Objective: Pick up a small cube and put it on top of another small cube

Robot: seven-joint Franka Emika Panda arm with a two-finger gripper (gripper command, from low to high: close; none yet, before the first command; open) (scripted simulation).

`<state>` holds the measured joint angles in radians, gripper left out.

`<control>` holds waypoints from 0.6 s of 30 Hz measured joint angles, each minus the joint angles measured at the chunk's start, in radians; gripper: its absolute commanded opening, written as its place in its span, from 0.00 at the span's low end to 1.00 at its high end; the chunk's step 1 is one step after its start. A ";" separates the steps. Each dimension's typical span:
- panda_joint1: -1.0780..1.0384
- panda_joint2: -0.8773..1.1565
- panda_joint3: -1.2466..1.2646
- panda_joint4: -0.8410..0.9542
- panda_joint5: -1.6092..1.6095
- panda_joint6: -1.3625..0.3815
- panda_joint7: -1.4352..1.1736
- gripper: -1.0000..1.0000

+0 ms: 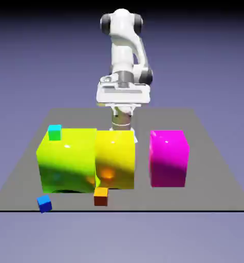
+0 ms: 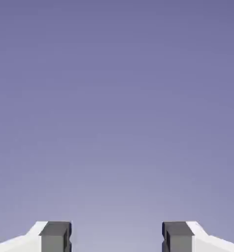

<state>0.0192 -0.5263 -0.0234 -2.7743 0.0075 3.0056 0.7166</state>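
The small blue cube [image 1: 44, 203] lies on the table near the front edge, at the exterior view's left. The other small cube, teal [image 1: 54, 132], shows at the back left top corner of the big lime-green block [image 1: 67, 160]; whether it rests on the block or stands behind it I cannot tell. The arm's white hand [image 1: 123, 95] hangs behind the big blocks, far from both cubes. In the hand view my gripper [image 2: 116, 237] is open: the grey fingertips [image 2: 55, 236] stand wide apart with only the plain backdrop between them.
A big yellow block [image 1: 115, 159] stands against the lime-green one. A big magenta block [image 1: 168, 158] stands to the exterior view's right. A tiny orange cube [image 1: 100, 196] sits in front of the yellow block. The grey table [image 1: 216, 169] ends right by the blue cube.
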 measured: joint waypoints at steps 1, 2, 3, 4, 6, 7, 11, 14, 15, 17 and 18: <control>0.006 0.036 -0.019 0.030 0.006 -0.026 -0.020 0.50; 0.012 0.072 -0.039 0.059 0.012 -0.052 -0.040 0.50; 0.018 0.109 -0.058 0.089 0.019 -0.078 -0.061 0.50; 0.024 0.145 -0.078 0.118 0.025 -0.104 -0.081 0.50; 0.036 0.217 -0.116 0.178 0.037 -0.156 -0.121 0.50; 0.042 0.254 -0.136 0.207 0.043 -0.182 -0.141 0.50; 0.066 0.399 -0.213 0.326 0.068 -0.287 -0.222 0.50; 0.078 0.507 -0.271 0.415 0.087 -0.365 -0.283 0.50; 0.085 0.544 -0.291 0.444 0.093 -0.391 -0.303 0.50; 0.099 0.616 -0.330 0.503 0.105 -0.443 -0.344 0.50; 0.107 0.652 -0.349 0.533 0.112 -0.469 -0.364 0.50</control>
<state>0.1257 0.1260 -0.3723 -2.2413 0.1192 2.5367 0.3528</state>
